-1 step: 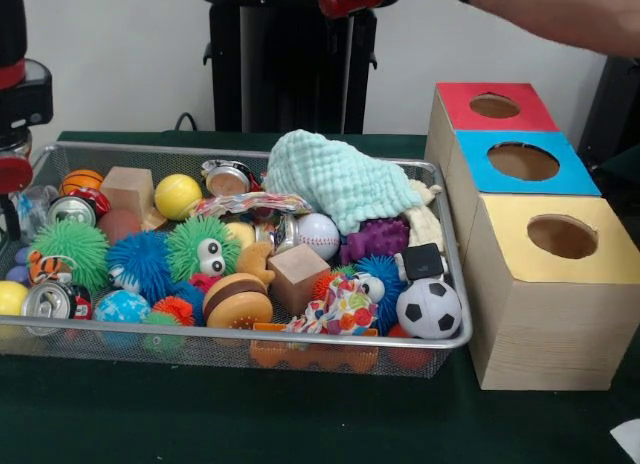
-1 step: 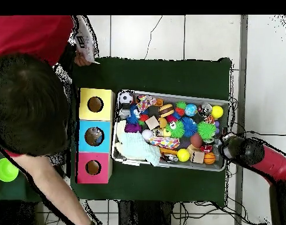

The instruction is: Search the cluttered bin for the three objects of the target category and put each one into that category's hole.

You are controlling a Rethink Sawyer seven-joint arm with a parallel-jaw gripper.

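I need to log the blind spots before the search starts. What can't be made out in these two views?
- Gripper: overhead shows only the arm at the bin's edge; front cuts it at the left edge. Open or shut: cannot tell.
- Toys under the green cloth: hidden in both views.
- Box insides: bottoms are out of sight in front.
- Area left of the table: a person covers much of it overhead.

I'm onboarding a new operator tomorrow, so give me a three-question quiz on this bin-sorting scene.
1. True or false: the soccer ball lies at the end of the bin nearest the boxes.
2. Which box sits between the other two? A) red box B) blue box C) yellow box
3. Fill in: a pale green ____ is draped over toys near the boxes.

Key: 1 true; 2 B; 3 cloth.
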